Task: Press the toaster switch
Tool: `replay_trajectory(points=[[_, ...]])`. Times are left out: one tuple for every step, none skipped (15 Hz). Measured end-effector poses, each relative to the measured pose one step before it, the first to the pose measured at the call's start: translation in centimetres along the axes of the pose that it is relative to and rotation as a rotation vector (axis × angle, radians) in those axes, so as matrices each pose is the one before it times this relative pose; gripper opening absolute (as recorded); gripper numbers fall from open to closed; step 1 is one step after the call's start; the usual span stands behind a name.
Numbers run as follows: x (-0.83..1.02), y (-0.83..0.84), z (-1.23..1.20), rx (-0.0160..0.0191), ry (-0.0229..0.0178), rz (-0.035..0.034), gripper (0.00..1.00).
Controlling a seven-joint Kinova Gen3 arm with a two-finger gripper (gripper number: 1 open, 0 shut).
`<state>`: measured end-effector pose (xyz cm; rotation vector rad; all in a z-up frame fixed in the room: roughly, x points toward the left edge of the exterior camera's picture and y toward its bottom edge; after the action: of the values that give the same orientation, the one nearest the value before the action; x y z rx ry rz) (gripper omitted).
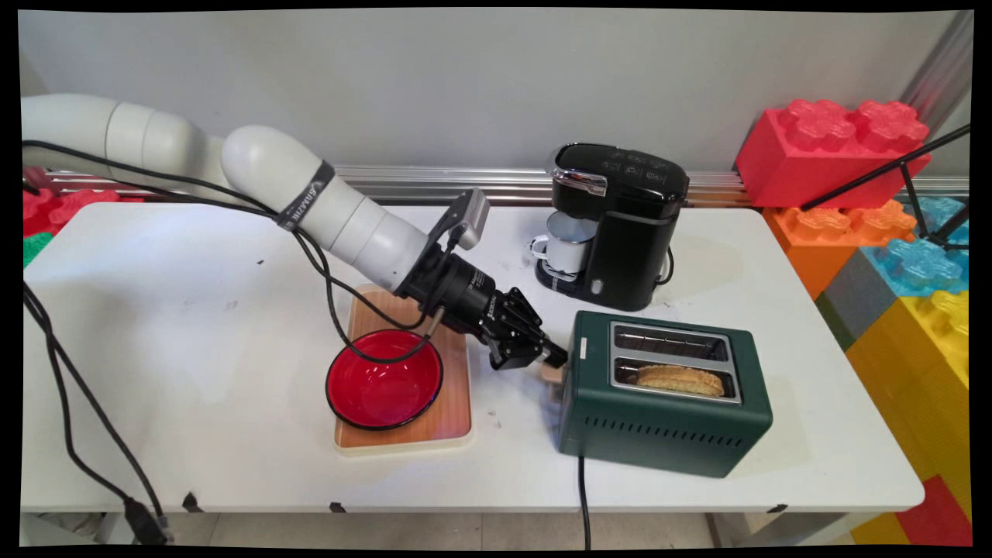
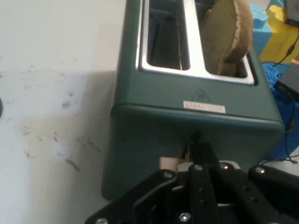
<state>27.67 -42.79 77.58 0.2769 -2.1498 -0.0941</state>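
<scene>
With closed black gripper (image 1: 555, 357) pressed at dark green 2-slot toaster's (image 1: 666, 403) beige lever (image 2: 169, 163), toast slice (image 1: 680, 379) sits partway up in the slot, not fully down.

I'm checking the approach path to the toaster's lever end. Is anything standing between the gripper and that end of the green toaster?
Nothing visible does. The gripper is right at the green toaster's left end, by its tan lever. The red bowl on the wooden board lies behind it.

fingers (image 1: 555, 357) at toaster's (image 1: 666, 403) left end | bread slice (image 1: 680, 379) in front slot
</scene>
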Motion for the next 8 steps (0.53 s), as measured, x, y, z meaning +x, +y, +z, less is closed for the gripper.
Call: replay_trajectory(points=[[-0.229, 0.036, 0.108, 0.0005, -0.00268, -0.00229, 0.0], [-0.214, 0.025, 0.081, 0.00064, -0.00255, -0.00237, 0.0], [-0.214, 0.02, 0.094, 0.00104, -0.00289, -0.00246, 0.0], [-0.247, 0.009, 0.107, 0.00157, -0.00322, -0.00327, 0.0], [-0.245, -0.004, 0.134, 0.0017, -0.00322, -0.00353, 0.0], [-0.149, -0.007, 0.075, 0.00108, -0.00179, -0.00225, 0.0], [-0.207, -0.011, 0.108, 0.00151, -0.00246, -0.00322, 0.0], [-0.166, -0.016, 0.107, 0.00098, -0.00199, -0.00262, 0.0]])
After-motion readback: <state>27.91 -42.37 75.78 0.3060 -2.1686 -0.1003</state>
